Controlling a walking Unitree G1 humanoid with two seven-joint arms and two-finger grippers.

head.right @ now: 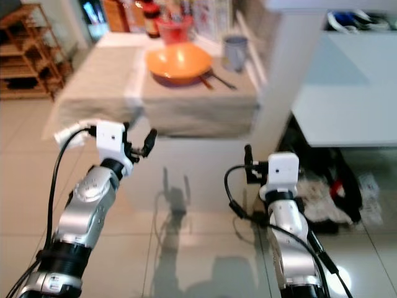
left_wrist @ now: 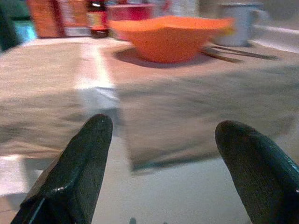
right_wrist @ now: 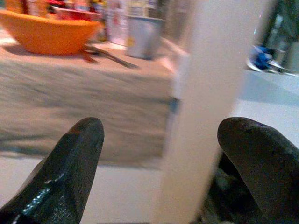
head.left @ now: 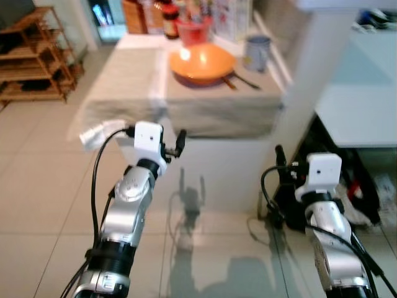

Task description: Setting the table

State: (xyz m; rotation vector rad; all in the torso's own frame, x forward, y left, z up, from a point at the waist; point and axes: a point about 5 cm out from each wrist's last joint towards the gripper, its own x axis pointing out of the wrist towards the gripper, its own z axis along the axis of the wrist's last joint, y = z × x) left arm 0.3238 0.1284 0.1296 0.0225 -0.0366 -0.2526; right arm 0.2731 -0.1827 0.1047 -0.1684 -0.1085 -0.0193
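Left eye view, slightly blurred: table (head.left: 124,93) ahead, covered with a beige cloth that hangs over the near edge. Orange bowl (head.left: 202,63) sits near the middle of the tabletop. Two pieces of cutlery lie just beside the bowl on its right, one end close under its rim. Grey mug (head.left: 257,52) stands beyond the cutlery, near the table's right edge. Red container (head.left: 193,28) and a dark bottle (head.left: 170,15) stand behind the bowl at the back of the table, with cartons alongside; labels unreadable.

Left gripper (left_wrist: 161,158) held raised in front of the table's near edge, above tiled floor (head.left: 211,230), not touching the cloth. Left wrist view: its two black fingers spread wide, nothing between them, bowl seen straight ahead between the tips.

Right gripper (right_wrist: 163,154) held low near a white pillar (head.left: 316,81) at the table's right corner. Right wrist view: fingers wide apart, holding nothing, pillar in line between them, bowl and mug off to one side.

Wooden rack (head.left: 37,56) stands at far left. White counter (head.left: 366,93) at right, dark clutter underneath.
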